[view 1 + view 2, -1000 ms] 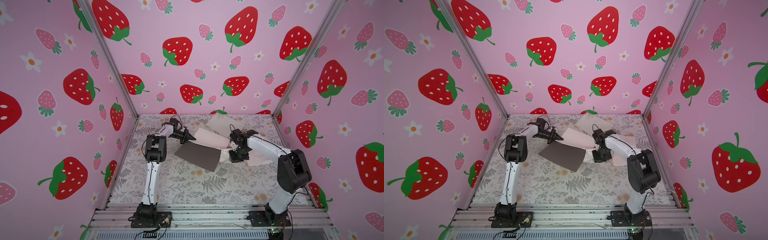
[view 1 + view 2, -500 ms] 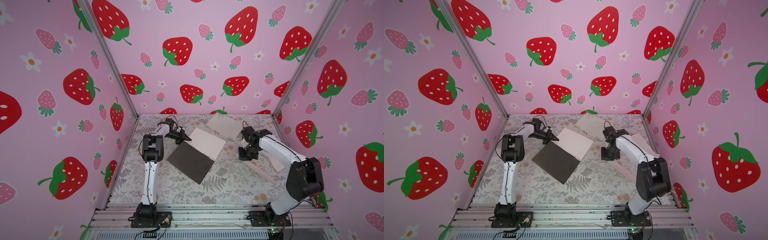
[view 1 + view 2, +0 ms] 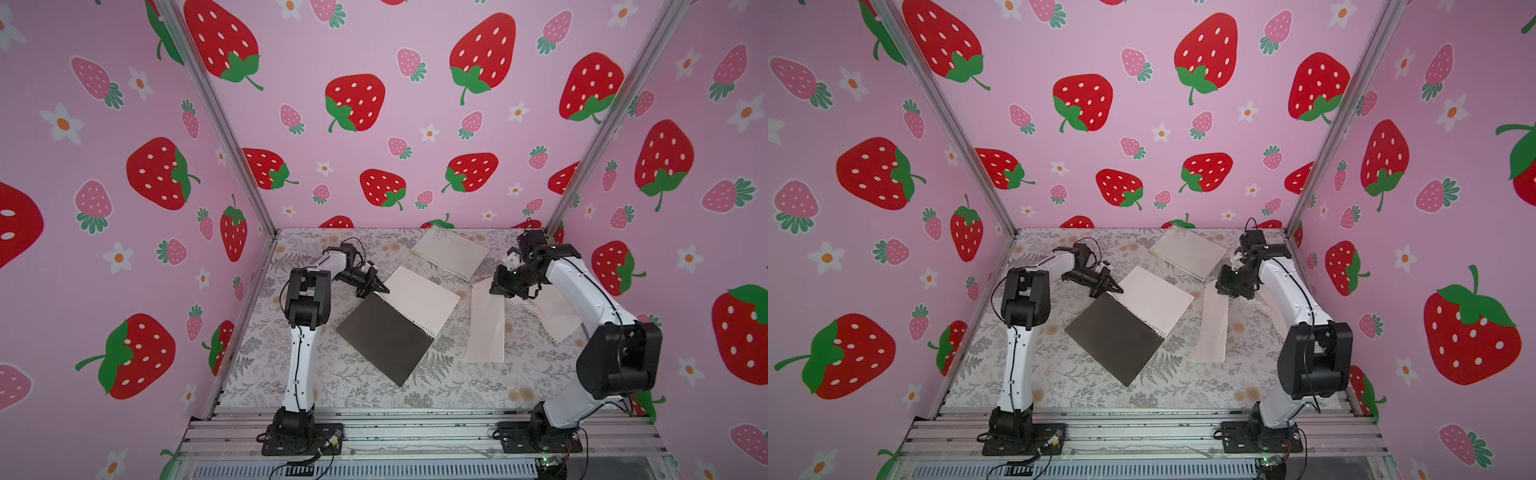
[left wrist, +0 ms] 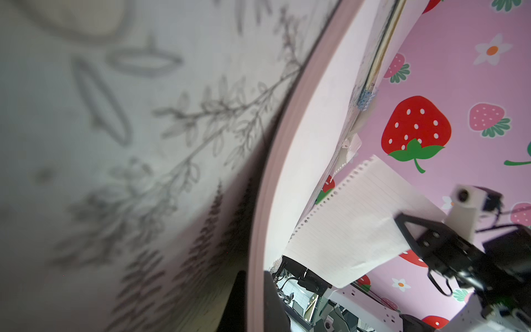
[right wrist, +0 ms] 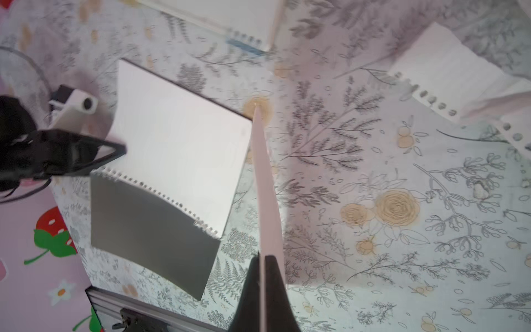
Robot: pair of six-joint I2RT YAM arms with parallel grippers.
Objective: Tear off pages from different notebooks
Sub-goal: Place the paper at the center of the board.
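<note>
The dark notebook [image 3: 384, 338] lies open in the middle of the table, its dark cover folded toward the front and a white lined sheet [image 3: 417, 299] facing up. My left gripper [image 3: 384, 289] is shut on its far-left corner by the spiral; the left wrist view shows the jaws of the left gripper [image 4: 255, 301] pinching the stack's edge. To the right, my right gripper [image 3: 496, 291] is shut on a torn page [image 3: 486, 328] that hangs down to the table. That page [image 5: 264, 172] runs edge-on from the right gripper [image 5: 263, 258]. The cream notebook [image 3: 451, 251] lies shut at the back.
Loose torn pages [image 3: 552, 316] lie under the right arm near the right wall. Pink strawberry walls close in the flowered table [image 3: 332, 386] on three sides. The metal rail with both arm bases [image 3: 415, 432] runs along the front.
My right gripper has pulled away to the right from the dark notebook, taking a page with it. The notebook has swung round and settled flat, the left gripper still clamped on its corner.
</note>
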